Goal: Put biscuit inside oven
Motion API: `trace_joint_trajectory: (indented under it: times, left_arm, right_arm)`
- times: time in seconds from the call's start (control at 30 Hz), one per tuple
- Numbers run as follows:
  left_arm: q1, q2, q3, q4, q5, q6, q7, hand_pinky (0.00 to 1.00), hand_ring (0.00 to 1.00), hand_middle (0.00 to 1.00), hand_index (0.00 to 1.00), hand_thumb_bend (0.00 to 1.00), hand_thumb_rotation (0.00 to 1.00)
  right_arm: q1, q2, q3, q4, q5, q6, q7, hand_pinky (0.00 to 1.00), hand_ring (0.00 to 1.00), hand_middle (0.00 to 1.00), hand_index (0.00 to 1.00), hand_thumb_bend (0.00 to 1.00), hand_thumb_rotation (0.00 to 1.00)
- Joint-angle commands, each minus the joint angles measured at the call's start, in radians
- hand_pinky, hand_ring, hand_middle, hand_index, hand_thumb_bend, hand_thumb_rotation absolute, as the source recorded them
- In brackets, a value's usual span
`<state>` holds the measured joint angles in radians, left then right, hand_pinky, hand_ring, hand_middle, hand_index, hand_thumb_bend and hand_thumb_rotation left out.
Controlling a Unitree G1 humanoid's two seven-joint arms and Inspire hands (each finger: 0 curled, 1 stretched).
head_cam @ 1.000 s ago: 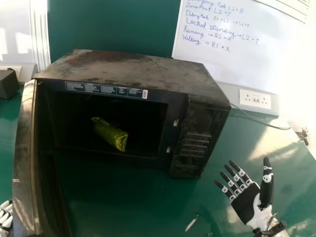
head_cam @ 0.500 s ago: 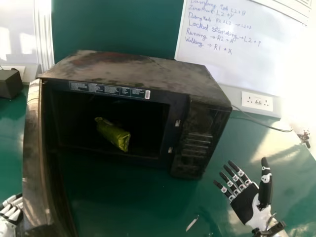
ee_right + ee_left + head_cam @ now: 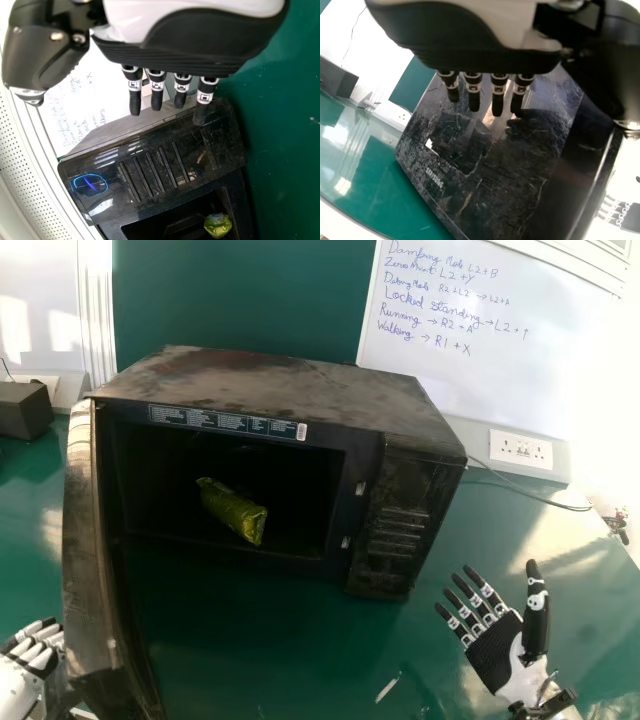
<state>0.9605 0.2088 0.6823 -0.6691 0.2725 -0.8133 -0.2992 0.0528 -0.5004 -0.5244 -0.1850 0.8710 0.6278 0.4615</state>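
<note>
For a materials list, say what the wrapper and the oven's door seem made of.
Wrapper: probably thin plastic film, glossy green, going by its crinkles and bright glints.
Door: likely glass or hard plastic, glossy black, showing reflections and scratches.

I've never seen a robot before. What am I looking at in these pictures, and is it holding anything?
This is a human-shaped robot with two arms. One picture comes from a camera on its head, looking down at the work; the other two come from cameras at its wrists, so a hand hangs in from the top of each.

On the green table stands a dark oven, its door wide open. A shiny yellow-green biscuit packet lies inside. A thin pale scrap lies on the table in front.

The left hand is by the outer side of the door; the right hand is open, to the right of the oven. Neither hand holds anything.
</note>
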Motion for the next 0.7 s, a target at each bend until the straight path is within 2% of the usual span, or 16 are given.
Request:
trace_joint_trajectory:
  times: [0.0, 0.3, 0.67]
  left_arm:
    - [-0.029, 0.025, 0.002, -0.023, 0.015, 0.027, -0.01, 1.0, 1.0, 1.0, 1.0, 0.8, 1.0]
    - [-0.07, 0.053, 0.001, -0.033, 0.032, 0.07, -0.014, 1.0, 1.0, 1.0, 0.99, 0.8, 1.0]
    - [-0.14, 0.096, -0.02, -0.047, 0.039, 0.138, -0.041, 1.0, 1.0, 1.0, 0.99, 0.78, 1.0]
  right_arm:
    - [-0.006, 0.012, 0.004, -0.01, -0.002, -0.011, 0.003, 1.0, 1.0, 1.0, 0.99, 0.89, 0.77]
    - [-0.003, 0.018, 0.005, -0.019, -0.003, -0.007, -0.012, 1.0, 1.0, 1.0, 1.0, 0.86, 0.76]
    - [-0.004, 0.02, 0.008, -0.013, -0.004, -0.008, -0.007, 1.0, 1.0, 1.0, 1.0, 0.89, 0.74]
